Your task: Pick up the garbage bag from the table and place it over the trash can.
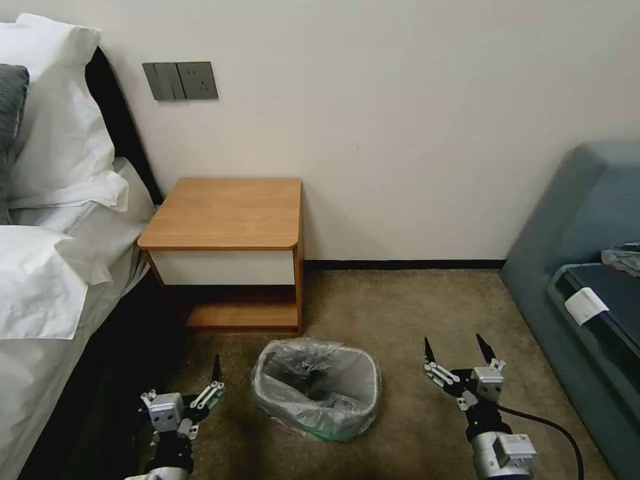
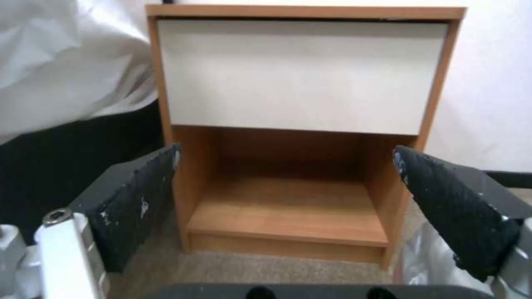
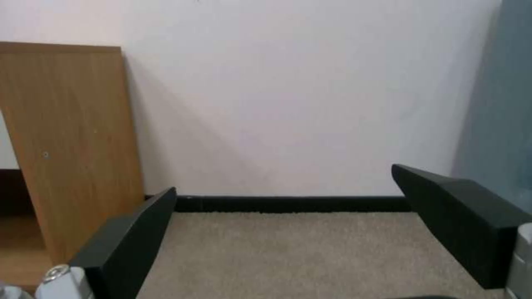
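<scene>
The trash can (image 1: 358,377) stands on the carpet in front of the table (image 1: 227,210). The crinkly grey garbage bag (image 1: 293,353) lines it and is folded over its rim all round. The table top is bare. My left gripper (image 1: 203,383) hangs low just left of the bin, open. In the left wrist view the left gripper (image 2: 285,166) faces the table's white drawer front (image 2: 302,74), with a bit of the bag (image 2: 427,257) beside one finger. My right gripper (image 1: 453,343) is to the right of the bin, open and holding nothing. In the right wrist view the right gripper (image 3: 284,180) points at the wall.
A bed with white pillows (image 1: 60,267) runs along the left, close to the left arm. A blue-grey sofa (image 1: 587,267) fills the right side. Open carpet (image 1: 400,307) lies between the table, bin and sofa. A switch panel (image 1: 180,81) sits on the wall.
</scene>
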Motion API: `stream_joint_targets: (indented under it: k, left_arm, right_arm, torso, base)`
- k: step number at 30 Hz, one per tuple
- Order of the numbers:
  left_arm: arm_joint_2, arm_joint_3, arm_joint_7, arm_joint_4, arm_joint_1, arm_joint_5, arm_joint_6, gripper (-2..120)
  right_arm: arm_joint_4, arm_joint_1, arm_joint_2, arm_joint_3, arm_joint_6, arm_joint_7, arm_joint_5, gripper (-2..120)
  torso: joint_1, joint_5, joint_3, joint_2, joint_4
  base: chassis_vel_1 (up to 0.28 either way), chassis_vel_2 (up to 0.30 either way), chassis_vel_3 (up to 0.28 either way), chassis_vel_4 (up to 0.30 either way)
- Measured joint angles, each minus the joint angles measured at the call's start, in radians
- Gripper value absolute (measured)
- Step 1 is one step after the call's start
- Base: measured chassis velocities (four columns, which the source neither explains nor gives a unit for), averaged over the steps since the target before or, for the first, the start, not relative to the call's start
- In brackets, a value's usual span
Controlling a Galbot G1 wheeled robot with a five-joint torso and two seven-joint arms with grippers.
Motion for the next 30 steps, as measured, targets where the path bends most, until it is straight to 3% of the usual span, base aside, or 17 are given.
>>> stream_joint_targets:
  k: [5,30]
  left_arm:
    - [-0.013,-0.012,0.032,-0.002,-0.005,0.01,0.027,100]
    - [-0.013,-0.01,0.03,-0.002,-0.01,0.01,0.034,100]
  right_arm:
    - [-0.011,0.014,0.001,-0.002,0.0,0.002,0.0,100]
    - [-0.011,0.018,-0.001,-0.005,-0.005,0.004,0.0,100]
  torso:
    - [0.0,-0.0002,0.0,0.0,0.0]
    - [0.0,-0.0002,0.0,0.0,0.0]
  base:
    - [0.0,0.0,0.0,0.0]
    - [0.0,0.0,0.0,0.0]
